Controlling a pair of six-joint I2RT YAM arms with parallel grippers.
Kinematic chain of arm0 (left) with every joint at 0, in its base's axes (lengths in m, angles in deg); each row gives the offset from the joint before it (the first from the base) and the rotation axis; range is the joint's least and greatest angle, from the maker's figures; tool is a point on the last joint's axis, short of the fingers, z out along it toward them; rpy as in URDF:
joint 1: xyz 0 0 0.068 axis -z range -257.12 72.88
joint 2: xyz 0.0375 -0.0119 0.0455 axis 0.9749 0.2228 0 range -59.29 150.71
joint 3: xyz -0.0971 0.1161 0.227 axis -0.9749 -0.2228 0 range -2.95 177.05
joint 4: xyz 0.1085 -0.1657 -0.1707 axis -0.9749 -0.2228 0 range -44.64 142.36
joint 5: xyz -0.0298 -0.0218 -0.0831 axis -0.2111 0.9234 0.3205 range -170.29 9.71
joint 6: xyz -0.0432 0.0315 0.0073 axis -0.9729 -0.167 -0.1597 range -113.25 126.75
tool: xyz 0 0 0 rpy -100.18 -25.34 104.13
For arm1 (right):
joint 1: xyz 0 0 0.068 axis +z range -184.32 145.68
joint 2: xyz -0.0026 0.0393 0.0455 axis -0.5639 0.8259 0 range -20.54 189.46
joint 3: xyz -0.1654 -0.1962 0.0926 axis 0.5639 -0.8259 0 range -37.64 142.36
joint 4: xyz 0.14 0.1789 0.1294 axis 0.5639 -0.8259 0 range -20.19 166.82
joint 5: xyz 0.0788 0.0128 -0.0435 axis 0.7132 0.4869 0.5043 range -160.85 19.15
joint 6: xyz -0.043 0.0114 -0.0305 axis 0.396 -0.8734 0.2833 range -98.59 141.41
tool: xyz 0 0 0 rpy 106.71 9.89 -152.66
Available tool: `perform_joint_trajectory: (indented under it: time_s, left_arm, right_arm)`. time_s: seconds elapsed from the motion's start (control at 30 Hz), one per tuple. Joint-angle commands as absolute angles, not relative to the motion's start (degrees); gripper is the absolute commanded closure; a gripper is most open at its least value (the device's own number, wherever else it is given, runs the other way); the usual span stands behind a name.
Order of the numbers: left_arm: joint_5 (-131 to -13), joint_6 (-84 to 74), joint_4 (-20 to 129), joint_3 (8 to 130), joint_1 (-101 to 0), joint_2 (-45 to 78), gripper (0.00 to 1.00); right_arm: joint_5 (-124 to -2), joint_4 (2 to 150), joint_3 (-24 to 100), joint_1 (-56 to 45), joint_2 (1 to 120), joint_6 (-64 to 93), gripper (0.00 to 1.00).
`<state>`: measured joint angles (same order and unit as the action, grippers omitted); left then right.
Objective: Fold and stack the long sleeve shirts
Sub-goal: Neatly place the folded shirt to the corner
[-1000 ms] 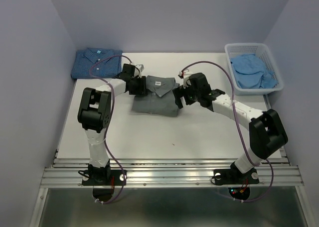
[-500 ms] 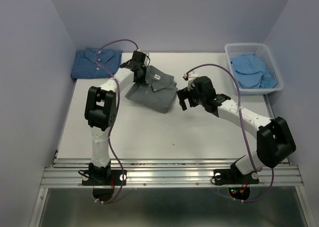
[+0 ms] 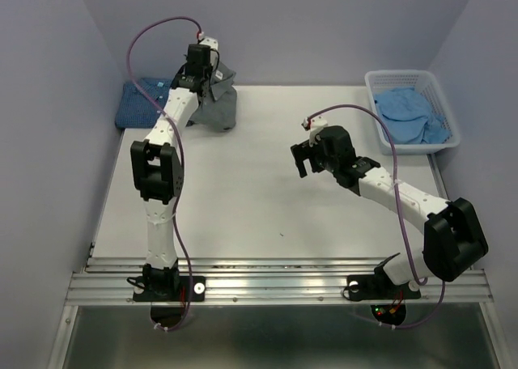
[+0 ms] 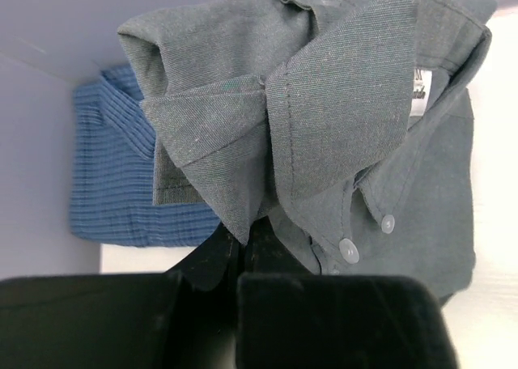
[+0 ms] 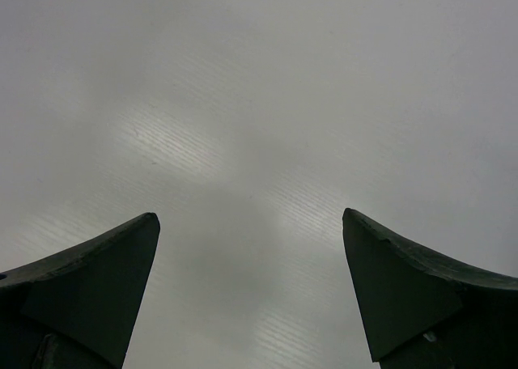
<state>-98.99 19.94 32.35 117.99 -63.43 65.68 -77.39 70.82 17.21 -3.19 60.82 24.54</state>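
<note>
Left gripper (image 4: 243, 241) clamped on the grey shirt (image 3: 220, 102), far-left corner.
I hold it bunched near its collar, beside the folded dark blue shirt (image 3: 139, 103). The right gripper (image 3: 301, 157) hovers spread wide over the table (image 3: 243, 207). The pale blue shirt (image 3: 409, 114) lies in the basket (image 3: 371, 82).

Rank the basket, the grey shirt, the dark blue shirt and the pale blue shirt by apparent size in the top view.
1. white lattice basket
2. pale blue shirt
3. grey shirt and dark blue shirt: too close to rank. The grey one hangs bunched and lifted toward the camera; the dark blue one is partly covered.
</note>
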Motion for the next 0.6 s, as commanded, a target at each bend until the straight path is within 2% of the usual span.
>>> perform_joint_trajectory:
  time_s: [0.0,0.27,0.47,0.57]
  left_arm:
    - [-96.4,26.5,35.8,124.4,-66.7,64.5,1.0]
    - [-86.0,24.5,35.2,132.7,-74.6,66.4,1.0]
    - [-76.5,24.0,33.1,134.0,-78.4,66.3,1.0]
    - [-76.7,24.8,31.9,134.4,-80.2,67.4,1.0]
  right_arm:
    - [-79.4,74.2,16.9,-3.0,59.3,25.7,0.0]
    - [-78.9,74.2,17.3,-3.0,61.2,25.5,0.0]
    - [-78.9,74.1,17.6,-3.0,62.0,25.2,0.0]
    - [-78.8,74.1,17.6,-3.0,62.2,25.4,0.0]
